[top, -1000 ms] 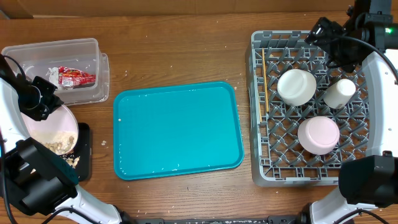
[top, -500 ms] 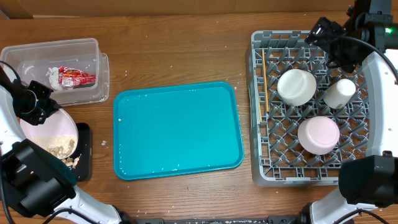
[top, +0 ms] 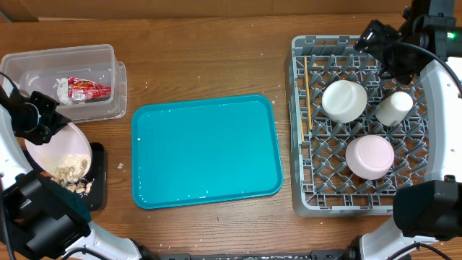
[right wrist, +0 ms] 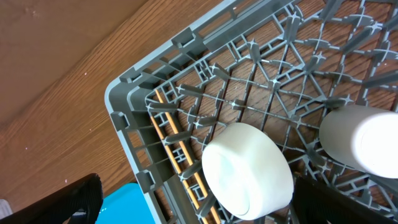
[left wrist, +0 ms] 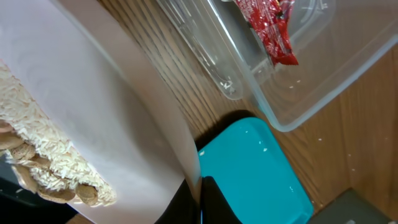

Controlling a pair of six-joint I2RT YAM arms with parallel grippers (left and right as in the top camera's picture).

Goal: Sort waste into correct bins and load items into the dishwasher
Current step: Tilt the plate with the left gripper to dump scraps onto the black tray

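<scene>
Hanging above the middle of the far edge of the grey dish rack (top: pixel 296 166), the right gripper (top: pixel 386 54) has its jaws spread wide and holds nothing, touching none of the dishes below it. The left gripper (top: pixel 42 119) is clamped tight on the far rim of a pale pink plate (top: pixel 61 144), which it holds tilted over the black tray (top: pixel 99 184).

Most of that tray is covered by the plate and the arm. The left fingertips are largely hidden by the plate rim; the wrist view shows one dark fingertip on each side of it. In the right wrist view the fingers are just dark shapes at the bottom corners.

One upturned bowl (top: pixel 344 100) sits just beside the open gripper, a small cup (top: pixel 394 108) near it, a second bowl (top: pixel 369 157) farther toward the front, and the chopsticks (top: pixel 307 90) along the rack's left wall. The teal tray (top: pixel 206 152) lies between the arms. The clear tub (top: pixel 43 61), with a red-and-white wrapper (top: pixel 88 89), sits just beyond the left gripper. Rice scraps (top: pixel 71 172) gather at the plate's low edge, opposite the grip.
</scene>
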